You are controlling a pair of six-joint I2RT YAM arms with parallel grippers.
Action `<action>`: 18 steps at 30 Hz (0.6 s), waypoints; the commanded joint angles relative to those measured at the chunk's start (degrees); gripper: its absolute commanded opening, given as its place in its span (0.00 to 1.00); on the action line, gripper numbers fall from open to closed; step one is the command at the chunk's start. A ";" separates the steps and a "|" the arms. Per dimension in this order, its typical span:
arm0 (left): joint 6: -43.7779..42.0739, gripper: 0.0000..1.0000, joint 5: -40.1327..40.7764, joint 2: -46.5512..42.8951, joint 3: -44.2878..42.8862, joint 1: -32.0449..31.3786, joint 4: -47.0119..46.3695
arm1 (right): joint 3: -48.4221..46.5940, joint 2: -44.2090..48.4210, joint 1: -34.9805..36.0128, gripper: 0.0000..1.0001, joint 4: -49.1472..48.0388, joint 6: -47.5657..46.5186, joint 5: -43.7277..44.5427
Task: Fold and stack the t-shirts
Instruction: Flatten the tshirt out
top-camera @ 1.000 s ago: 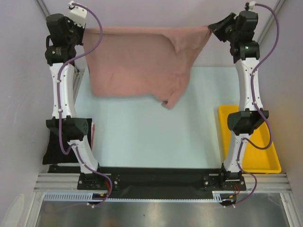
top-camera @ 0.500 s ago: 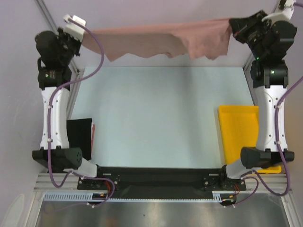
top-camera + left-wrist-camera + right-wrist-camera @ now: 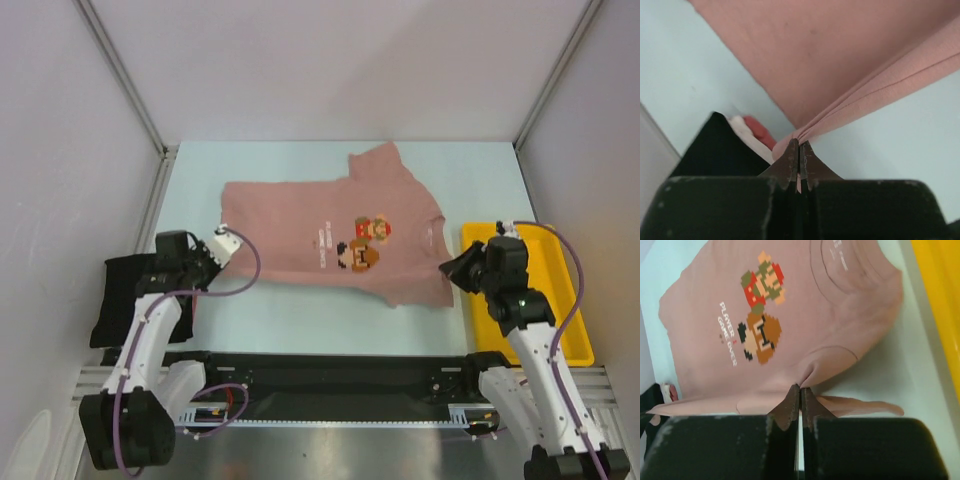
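The pink t-shirt (image 3: 300, 225) lies only partly on the pale table, its near edge held up by both grippers, print side up, its brown-orange print (image 3: 365, 240) near the middle. My left gripper (image 3: 222, 247) is shut on the shirt's near left hem corner (image 3: 805, 134). My right gripper (image 3: 452, 272) is shut on the near right edge of the shirt (image 3: 810, 371), below the print (image 3: 760, 330). The black t-shirt (image 3: 115, 305) lies folded at the table's left edge, partly under my left arm; it also shows in the left wrist view (image 3: 715, 145).
A yellow plastic tray (image 3: 570, 330) stands at the right edge, just right of my right gripper; its rim shows in the right wrist view (image 3: 940, 300). A white and red item (image 3: 752, 132) lies beside the black shirt. Walls enclose the table on three sides.
Both arms have swung from high at the back down to the near side, carrying the pink shirt. It hung between the grippers before and now its far part lies on the table, the near edge still held up.
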State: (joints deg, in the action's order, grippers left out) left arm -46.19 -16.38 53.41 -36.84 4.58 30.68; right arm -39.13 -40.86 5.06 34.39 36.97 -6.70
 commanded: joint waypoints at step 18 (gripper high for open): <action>-2.50 0.01 0.65 7.22 1.95 0.87 -2.53 | -0.23 -21.26 2.59 0.00 -11.88 -1.72 1.51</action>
State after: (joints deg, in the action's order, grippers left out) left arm -49.50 -15.25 58.52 -32.45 4.69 33.58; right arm -34.50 -57.36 7.40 29.93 39.75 -5.41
